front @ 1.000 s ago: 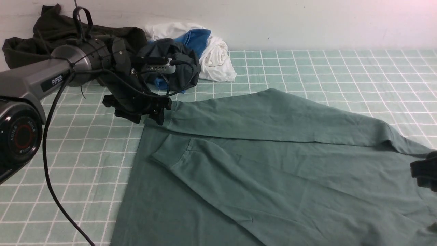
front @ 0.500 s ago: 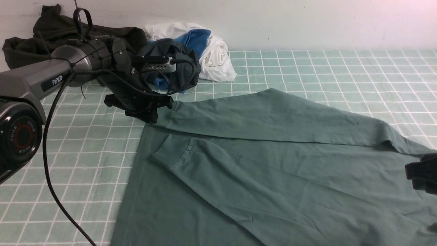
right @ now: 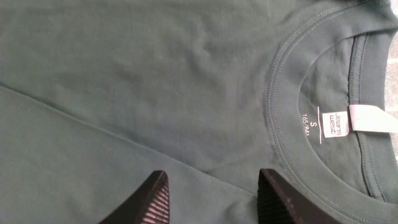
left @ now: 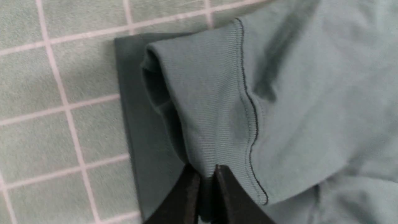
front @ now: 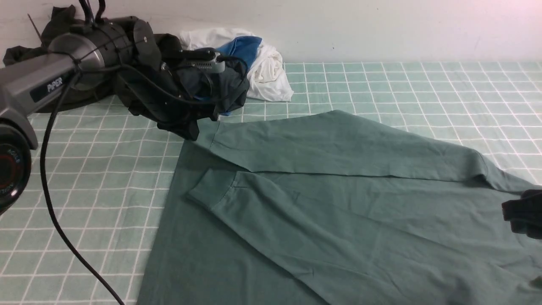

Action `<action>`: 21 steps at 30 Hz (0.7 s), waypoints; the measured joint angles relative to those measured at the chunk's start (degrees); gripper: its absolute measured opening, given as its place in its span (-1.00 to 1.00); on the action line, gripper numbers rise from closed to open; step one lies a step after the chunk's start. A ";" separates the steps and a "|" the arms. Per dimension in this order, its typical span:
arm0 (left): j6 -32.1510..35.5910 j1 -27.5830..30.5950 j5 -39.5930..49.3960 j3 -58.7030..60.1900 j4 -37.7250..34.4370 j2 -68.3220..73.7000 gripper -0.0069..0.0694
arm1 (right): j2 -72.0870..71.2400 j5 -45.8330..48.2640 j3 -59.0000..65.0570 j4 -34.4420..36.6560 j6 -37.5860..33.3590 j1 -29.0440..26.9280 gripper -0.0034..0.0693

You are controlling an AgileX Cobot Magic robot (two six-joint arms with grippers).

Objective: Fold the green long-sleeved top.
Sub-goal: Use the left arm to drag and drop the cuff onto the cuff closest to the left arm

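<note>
The green long-sleeved top (front: 338,203) lies spread on the pale-green checked cloth (front: 423,93), with both sleeves folded across its body. My left gripper (front: 192,129) is at the top's far left corner. In the left wrist view it (left: 205,174) is shut on the ribbed cuff (left: 205,102) of the upper sleeve, which is lifted a little. The other cuff (front: 211,188) lies flat on the body. My right gripper (front: 523,216) shows at the right edge. In the right wrist view it (right: 213,183) is open and empty over the fabric (right: 155,77), beside the collar (right: 279,102) and its label (right: 335,124).
A pile of clothes lies against the back wall behind my left arm: a dark olive-black garment (front: 17,55), a dark slate-grey garment (front: 230,91) and white and blue clothes (front: 262,63). A black cable (front: 55,220) hangs from the left arm over the cloth.
My left gripper has risen and moved a little back, taking the sleeve cuff with it. My right gripper has shifted slightly to the left.
</note>
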 joint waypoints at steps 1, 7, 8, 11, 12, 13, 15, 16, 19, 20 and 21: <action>0.00 -0.06 1.76 0.23 -0.67 -1.76 -0.75 | 0.00 0.00 0.00 -0.05 -0.15 0.00 0.11; -0.69 -0.06 6.55 10.93 -1.99 -14.07 -0.75 | 0.00 0.34 0.00 -0.44 -0.35 0.00 0.11; -0.97 -0.06 6.37 13.76 -2.17 -16.51 -0.75 | 0.00 0.62 0.00 -0.44 -0.35 0.00 0.11; -1.29 -0.06 4.32 25.80 -3.44 -23.99 -0.75 | -0.39 1.24 0.00 0.20 -0.35 0.00 0.11; -1.23 -0.26 3.29 29.94 -3.92 -25.95 -0.75 | -0.70 1.33 0.00 0.72 -0.35 0.00 0.11; -1.04 -0.49 2.29 33.96 -4.31 -28.27 -0.75 | -1.11 1.38 0.00 1.28 -0.56 0.00 0.11; -0.61 -0.85 1.33 37.83 -4.56 -30.81 -0.75 | -1.52 1.38 0.00 1.77 -0.98 0.00 0.11; 0.03 -1.73 -0.33 43.56 -5.04 -33.22 -0.73 | -1.93 1.44 0.00 2.82 -1.88 0.00 0.11; 0.24 -3.44 -2.90 50.71 -5.63 -35.85 -0.67 | -2.06 1.49 0.00 4.83 -3.54 0.00 0.11; 0.40 -4.31 -4.12 53.83 -5.68 -36.57 -0.58 | -2.06 1.61 0.00 6.28 -5.05 0.00 0.11; 0.60 -4.71 -4.58 55.48 -5.64 -36.81 -0.50 | -2.11 1.71 0.00 7.13 -5.91 0.00 0.11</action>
